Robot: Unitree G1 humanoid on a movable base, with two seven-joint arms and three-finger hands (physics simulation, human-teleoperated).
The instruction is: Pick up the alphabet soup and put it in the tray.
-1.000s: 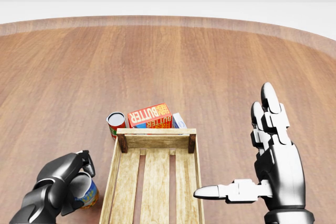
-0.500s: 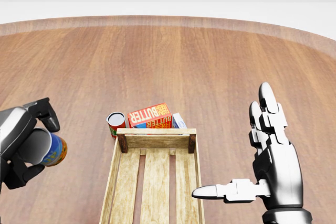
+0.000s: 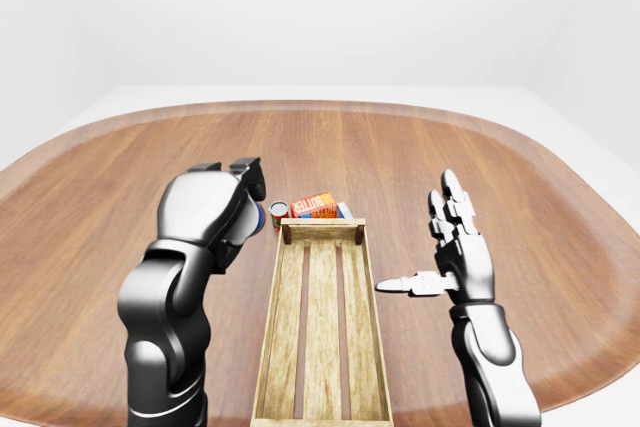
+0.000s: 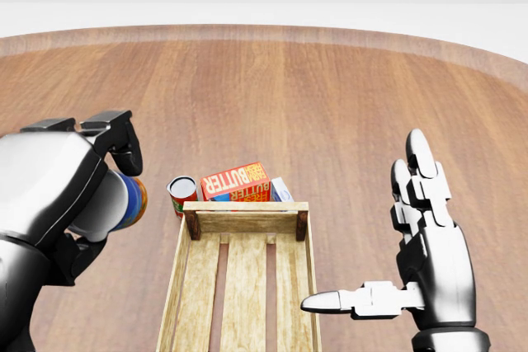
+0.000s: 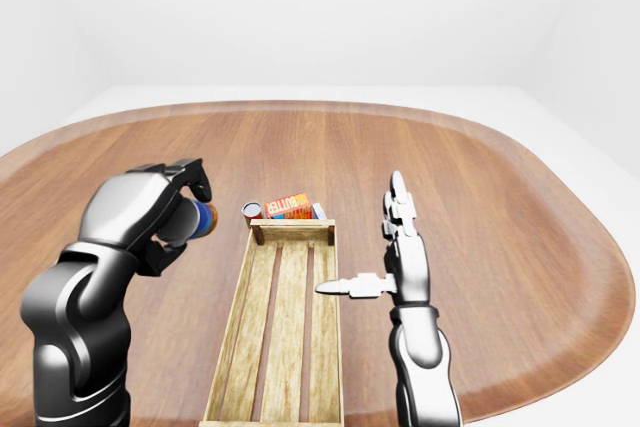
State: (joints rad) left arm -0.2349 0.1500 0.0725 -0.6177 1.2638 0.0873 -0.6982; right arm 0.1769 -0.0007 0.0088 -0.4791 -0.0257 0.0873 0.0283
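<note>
1. Left hand [image 4: 78,195]: raised above the counter [image 4: 330,96] at the left of the head view, its fingers closed round the alphabet soup [image 4: 128,201], a can with a blue and orange label.
2. Alphabet soup: held on its side clear of the counter, to the left of the tray [image 4: 186,286] and outside it; only its label end shows past the fingers.
3. Tray: a long wooden slatted crate lying at the lower centre of the head view, with nothing inside it.
4. Right hand [image 4: 412,269]: spread to the right of the tray, two fingers pointing up the view and the thumb [image 4: 338,301] stretched toward the tray's right wall; it grasps nothing.
5. Red-labelled can [image 4: 182,194]: upright on the counter just beyond the tray's far left corner.
6. Butter box [image 4: 236,181]: orange-red, beside the red-labelled can along the tray's far end.
7. Pale blue box [image 4: 280,190]: partly hidden, to the right of the butter box.
</note>
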